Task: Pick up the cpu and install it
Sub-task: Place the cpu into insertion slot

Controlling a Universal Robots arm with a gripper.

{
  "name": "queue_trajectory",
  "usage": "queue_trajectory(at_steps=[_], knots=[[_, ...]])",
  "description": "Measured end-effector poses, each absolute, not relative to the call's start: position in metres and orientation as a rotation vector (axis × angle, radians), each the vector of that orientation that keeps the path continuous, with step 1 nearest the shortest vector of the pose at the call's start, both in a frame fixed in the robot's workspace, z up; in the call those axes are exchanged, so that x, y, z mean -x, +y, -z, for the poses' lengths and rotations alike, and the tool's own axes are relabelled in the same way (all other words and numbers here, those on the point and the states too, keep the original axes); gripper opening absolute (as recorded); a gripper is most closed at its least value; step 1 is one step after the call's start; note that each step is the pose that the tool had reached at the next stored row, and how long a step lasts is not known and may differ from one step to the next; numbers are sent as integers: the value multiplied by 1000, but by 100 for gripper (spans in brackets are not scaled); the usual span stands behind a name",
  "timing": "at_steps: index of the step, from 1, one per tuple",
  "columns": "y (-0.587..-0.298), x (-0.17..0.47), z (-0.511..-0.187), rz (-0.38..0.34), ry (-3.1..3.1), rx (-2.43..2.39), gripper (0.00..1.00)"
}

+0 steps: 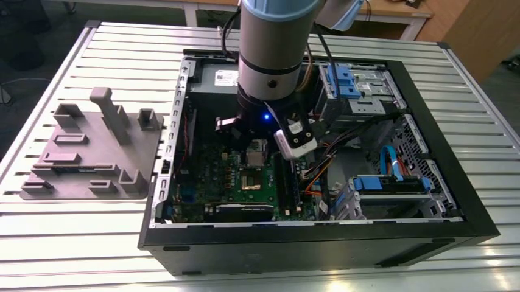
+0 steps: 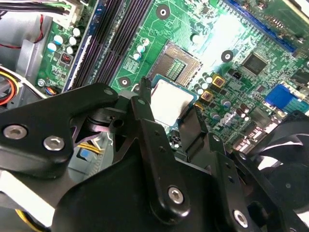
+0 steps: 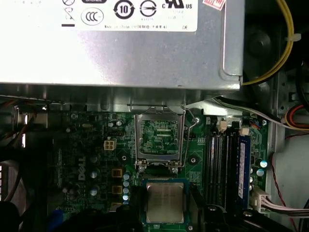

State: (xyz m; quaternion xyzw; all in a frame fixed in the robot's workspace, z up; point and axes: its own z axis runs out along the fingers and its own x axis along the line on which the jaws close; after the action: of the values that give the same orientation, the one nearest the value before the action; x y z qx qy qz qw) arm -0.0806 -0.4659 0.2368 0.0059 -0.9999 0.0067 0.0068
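Black two-finger gripper (image 2: pixel 170 105) on the grey cylindrical robot arm (image 1: pixel 272 55) clamps the small, flat, square cpu (image 2: pixel 172 99) w/ silvery-grey metal top. Dark fingers (image 2: pixel 147 116) press on two opposite edges. The chip hangs above the green motherboard (image 2: pixel 178 24), inside the open black computer case (image 1: pixel 325 243) on a slatted metal table (image 1: pixel 73 243). In the first wrist view, the cpu (image 3: pixel 165 202) is just beside the square metal-framed socket (image 3: pixel 159 137), not over it. The socket's centre is bare. A large grey power-supply box (image 3: pixel 145 53) w/ white label lies beyond. A grey moulded fixture tray (image 1: pixel 89 152) rests on the table, to the exterior view's left of the case.
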Motion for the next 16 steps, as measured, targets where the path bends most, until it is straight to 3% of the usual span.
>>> queue_trajectory(at_steps=[16], knots=[[-475,83,-216,-21,-3126,-18,47]])
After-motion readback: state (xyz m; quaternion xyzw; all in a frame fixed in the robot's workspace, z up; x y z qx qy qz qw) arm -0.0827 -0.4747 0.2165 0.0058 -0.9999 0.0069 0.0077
